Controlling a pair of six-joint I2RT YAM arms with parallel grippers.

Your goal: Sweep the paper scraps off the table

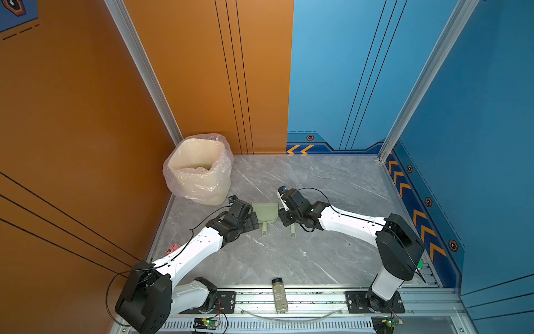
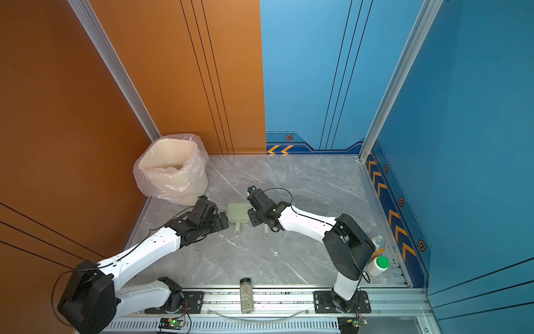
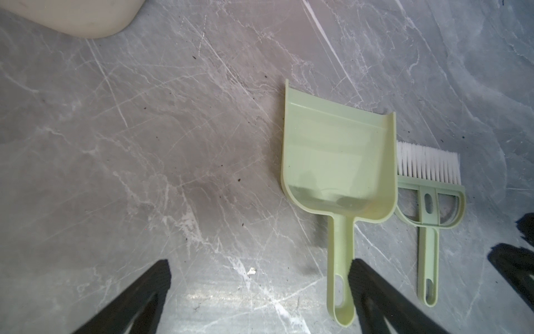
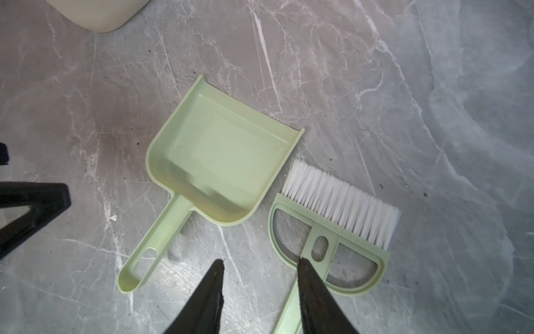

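No paper scraps show on the grey marble table (image 1: 318, 254); only a tiny white fleck (image 3: 251, 271) lies there. A pale green dustpan (image 1: 265, 212) (image 4: 222, 167) lies flat and empty. The matching brush (image 4: 332, 225) with white bristles lies right beside it. My left gripper (image 3: 260, 277) (image 1: 254, 221) stands wide open. The dustpan's handle (image 3: 341, 260) lies just inside one of its fingers, ungripped. My right gripper (image 4: 260, 264) (image 1: 284, 221) is open over the brush. One of its fingers overlaps the brush handle (image 1: 293, 231).
A cream bin with a clear plastic liner (image 1: 199, 170) (image 2: 173, 170) stands at the back left. A pepper bottle (image 1: 279, 295) lies on the front rail. A pink pig figurine (image 1: 172, 248) sits by the left edge. A can (image 2: 378, 243) and a green-capped bottle (image 2: 378, 264) stand at the right.
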